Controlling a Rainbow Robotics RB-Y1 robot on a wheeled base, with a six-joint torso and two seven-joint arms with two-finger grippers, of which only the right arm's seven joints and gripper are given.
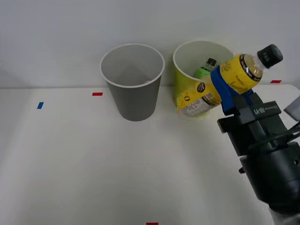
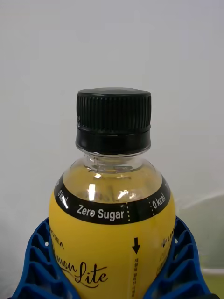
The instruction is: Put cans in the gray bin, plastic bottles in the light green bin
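Observation:
My right gripper [image 1: 224,91] is shut on a yellow plastic bottle [image 1: 225,82] with a black cap, held tilted in the air over the front right of the light green bin [image 1: 187,89]. In the right wrist view the bottle [image 2: 112,224] sits between my blue ribbed fingers [image 2: 35,266], its cap pointing away from the wrist. Inside the light green bin lies a clear bottle with a green label [image 1: 205,69]. The gray bin [image 1: 133,93] stands just left of the green one, with nothing visible inside it. No cans are in view.
The white table [image 1: 93,164] carries small red tape marks [image 1: 97,93] and a blue one [image 1: 40,105]. A white wall rises right behind the bins. My black arm fills the lower right corner of the front view.

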